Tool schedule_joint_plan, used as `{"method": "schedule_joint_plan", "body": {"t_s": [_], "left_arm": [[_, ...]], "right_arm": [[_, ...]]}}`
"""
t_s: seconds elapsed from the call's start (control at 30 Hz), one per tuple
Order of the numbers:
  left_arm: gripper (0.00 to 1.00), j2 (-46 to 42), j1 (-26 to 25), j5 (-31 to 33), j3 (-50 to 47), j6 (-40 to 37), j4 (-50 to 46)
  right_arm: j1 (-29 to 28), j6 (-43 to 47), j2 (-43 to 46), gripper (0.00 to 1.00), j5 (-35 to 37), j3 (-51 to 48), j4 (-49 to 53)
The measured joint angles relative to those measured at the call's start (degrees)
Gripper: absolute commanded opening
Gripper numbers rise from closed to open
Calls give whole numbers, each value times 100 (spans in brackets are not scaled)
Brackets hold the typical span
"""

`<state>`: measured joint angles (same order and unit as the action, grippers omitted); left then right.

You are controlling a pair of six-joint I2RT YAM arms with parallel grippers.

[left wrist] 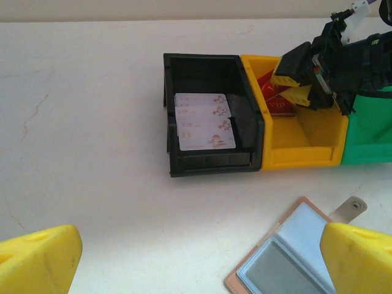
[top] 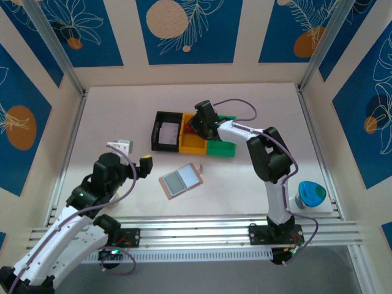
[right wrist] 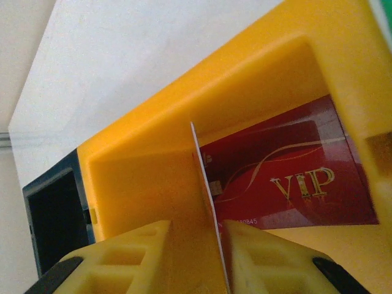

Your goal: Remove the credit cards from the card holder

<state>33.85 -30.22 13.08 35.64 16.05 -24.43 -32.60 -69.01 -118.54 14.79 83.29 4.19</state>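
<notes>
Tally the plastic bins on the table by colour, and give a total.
Black bin: 1
Yellow bin: 1
Green bin: 1
Total: 3

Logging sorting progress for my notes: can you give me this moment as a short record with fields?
Card holder: tan leather-like bifold card holder lies open on the table, visible clear pockets look empty
Right hand: right hand opening around a thin card edge-on over the yellow plastic bin
Yellow bin contents: red VIP card lying flat
Black bin: black plastic bin holds white VIP cards
Left hand: left hand open, hovering near the card holder
</notes>
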Motion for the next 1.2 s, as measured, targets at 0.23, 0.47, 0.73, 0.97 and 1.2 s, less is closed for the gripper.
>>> {"method": "schedule_joint_plan", "body": {"t_s": [0.23, 0.47, 0.73, 0.97, 1.2], "left_arm": [[100, 0, 0, -20, -7, 0, 2], [100, 0, 0, -61, -15, 0, 0], [100, 0, 0, -61, -15, 0, 0], [100, 0, 0, -61, -15, 0, 0], [100, 0, 0, -63, -42, 0, 0]], "right_arm": [[4, 48, 0, 32, 120, 284, 531], [4, 24, 2, 34, 232, 601, 1115], [4, -59, 28, 34, 271, 758, 1541], [7, -61, 90, 34, 286, 800, 1753], [79, -59, 190, 34, 302, 844, 1934]]}}
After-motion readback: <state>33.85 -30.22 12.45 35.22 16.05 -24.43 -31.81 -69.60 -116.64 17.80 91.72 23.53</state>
